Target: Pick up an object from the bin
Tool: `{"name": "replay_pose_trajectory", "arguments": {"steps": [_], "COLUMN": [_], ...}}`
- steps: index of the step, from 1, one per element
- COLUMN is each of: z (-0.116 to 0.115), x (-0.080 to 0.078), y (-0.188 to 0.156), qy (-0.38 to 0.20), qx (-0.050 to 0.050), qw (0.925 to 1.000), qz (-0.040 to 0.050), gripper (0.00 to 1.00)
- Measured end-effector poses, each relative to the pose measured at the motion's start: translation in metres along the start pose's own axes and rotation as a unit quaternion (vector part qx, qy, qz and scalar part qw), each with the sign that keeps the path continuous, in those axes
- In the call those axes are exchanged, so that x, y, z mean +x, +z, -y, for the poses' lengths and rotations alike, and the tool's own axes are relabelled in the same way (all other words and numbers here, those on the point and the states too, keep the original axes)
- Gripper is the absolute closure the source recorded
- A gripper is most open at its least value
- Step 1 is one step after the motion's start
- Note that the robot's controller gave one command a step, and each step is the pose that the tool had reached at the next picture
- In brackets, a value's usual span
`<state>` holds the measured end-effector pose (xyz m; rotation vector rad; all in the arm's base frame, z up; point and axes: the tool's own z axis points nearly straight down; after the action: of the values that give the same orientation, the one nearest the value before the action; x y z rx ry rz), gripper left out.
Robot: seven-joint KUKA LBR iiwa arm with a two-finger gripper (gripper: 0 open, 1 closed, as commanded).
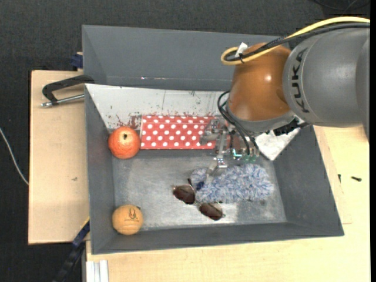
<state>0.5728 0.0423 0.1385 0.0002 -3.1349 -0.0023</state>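
Observation:
My gripper (226, 157) hangs under the orange cover, low over the left part of a blue-and-white fluffy cloth (244, 184) in the right half of the bin. A red box with white dots (176, 133) lies along the back wall, its right end beside the gripper. A pair of brown sunglasses (198, 202) lies just in front of the cloth's left edge. A white object (276, 144) sticks out from under the arm at the right.
A red apple (124, 143) sits at the left by the dotted box. A tan wooden ball (127, 219) rests in the front left corner. The arm covers the bin's back right corner.

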Motion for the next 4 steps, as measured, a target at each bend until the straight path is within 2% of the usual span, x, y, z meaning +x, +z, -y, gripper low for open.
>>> {"name": "replay_pose_trajectory", "arguments": {"steps": [1,2,3,4], "z": [0.0,-0.013,-0.024,-0.024], "x": [-0.001,0.029,0.036,0.036], "y": [-0.004,0.045,0.063,0.063], "qy": [0.0,-0.069,-0.107,-0.107], "qx": [0.0,0.001,0.0,0.0], "qw": [1.0,0.9976,0.9943,0.9943], "qz": [0.0032,0.0035,0.0053,0.0053], "gripper": [0.0,0.0,1.0,1.0]}}
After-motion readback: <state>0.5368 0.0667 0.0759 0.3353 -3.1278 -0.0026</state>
